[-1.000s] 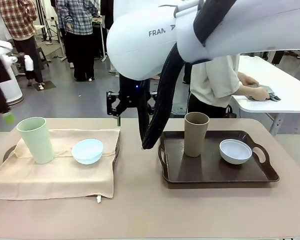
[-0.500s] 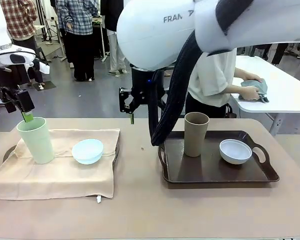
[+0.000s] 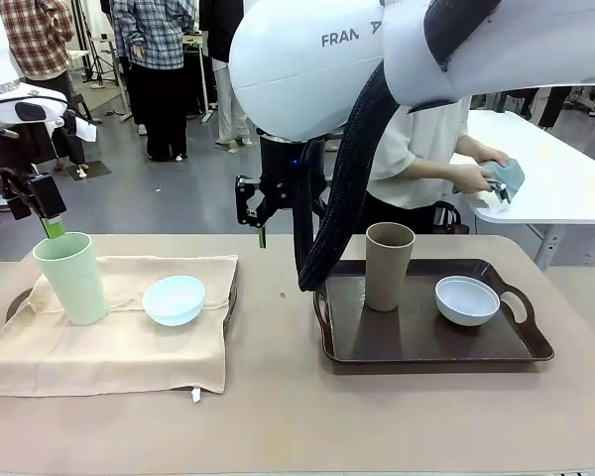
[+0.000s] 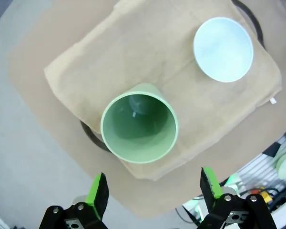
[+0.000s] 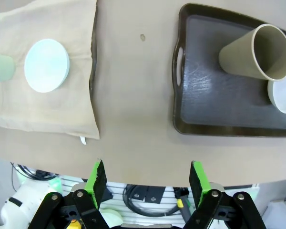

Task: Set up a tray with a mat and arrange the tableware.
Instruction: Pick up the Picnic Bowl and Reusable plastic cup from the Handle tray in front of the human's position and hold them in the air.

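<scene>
A pale green cup (image 3: 69,278) and a light blue bowl (image 3: 174,299) stand on a beige mat (image 3: 109,342) that drapes over a dark tray (image 3: 232,288) at the left. On a second dark tray (image 3: 426,342) at the right are a tan-brown cup (image 3: 389,266) and a white bowl (image 3: 467,299). My left gripper (image 3: 48,220) hangs open just above the green cup (image 4: 139,123), its fingers (image 4: 97,188) wide apart and empty. High over the table's middle, my right gripper (image 5: 148,179) is open and empty, between the mat (image 5: 43,102) and the right tray (image 5: 200,95).
The tan table (image 3: 278,407) has bare room in front and between the trays. My right arm's big white link (image 3: 377,59) fills the upper middle. A person (image 3: 426,149) behind handles a cloth at a white side table (image 3: 555,178).
My left gripper has come in from the far left to above the green cup. The right arm shifted a little to the right. The tableware has not moved.
</scene>
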`<state>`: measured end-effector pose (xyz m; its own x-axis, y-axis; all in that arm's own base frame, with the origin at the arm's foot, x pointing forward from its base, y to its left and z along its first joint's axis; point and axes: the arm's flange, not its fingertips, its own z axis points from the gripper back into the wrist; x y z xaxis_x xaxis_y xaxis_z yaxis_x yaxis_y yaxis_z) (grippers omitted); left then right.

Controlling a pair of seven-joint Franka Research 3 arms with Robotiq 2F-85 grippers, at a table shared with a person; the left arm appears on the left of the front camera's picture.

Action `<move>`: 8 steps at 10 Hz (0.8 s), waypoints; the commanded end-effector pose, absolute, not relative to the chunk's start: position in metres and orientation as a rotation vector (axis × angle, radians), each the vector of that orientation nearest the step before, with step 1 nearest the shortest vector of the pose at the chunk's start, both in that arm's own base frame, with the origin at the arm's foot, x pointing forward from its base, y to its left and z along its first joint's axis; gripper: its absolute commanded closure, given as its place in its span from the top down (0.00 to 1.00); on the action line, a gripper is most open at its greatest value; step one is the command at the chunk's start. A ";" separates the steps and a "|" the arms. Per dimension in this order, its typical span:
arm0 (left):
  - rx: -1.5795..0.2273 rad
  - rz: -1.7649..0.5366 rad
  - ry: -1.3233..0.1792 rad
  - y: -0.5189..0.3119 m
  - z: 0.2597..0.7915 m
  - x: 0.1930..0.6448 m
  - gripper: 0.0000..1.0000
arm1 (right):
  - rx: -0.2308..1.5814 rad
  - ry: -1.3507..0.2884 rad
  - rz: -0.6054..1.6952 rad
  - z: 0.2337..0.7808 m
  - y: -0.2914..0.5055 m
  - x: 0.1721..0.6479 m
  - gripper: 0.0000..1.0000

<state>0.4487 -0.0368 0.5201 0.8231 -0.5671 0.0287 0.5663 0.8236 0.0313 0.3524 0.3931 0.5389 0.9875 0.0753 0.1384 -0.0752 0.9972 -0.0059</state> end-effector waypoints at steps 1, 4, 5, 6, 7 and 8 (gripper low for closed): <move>0.013 -0.624 -0.046 -0.035 0.522 0.448 1.00 | 0.013 -0.142 0.077 0.539 0.394 0.354 0.90; 0.013 -0.624 -0.046 -0.035 0.522 0.448 1.00 | 0.013 -0.142 0.077 0.539 0.394 0.354 0.90; 0.013 -0.624 -0.046 -0.035 0.522 0.448 1.00 | 0.013 -0.142 0.077 0.539 0.394 0.354 0.90; 0.013 -0.624 -0.046 -0.035 0.522 0.448 1.00 | 0.013 -0.142 0.077 0.539 0.394 0.354 0.90; 0.020 -0.603 -0.037 -0.036 0.520 0.449 1.00 | 0.013 -0.142 0.077 0.539 0.394 0.354 0.90; 0.053 -0.518 0.010 -0.048 0.514 0.426 1.00 | 0.002 -0.141 0.075 0.540 0.393 0.353 0.90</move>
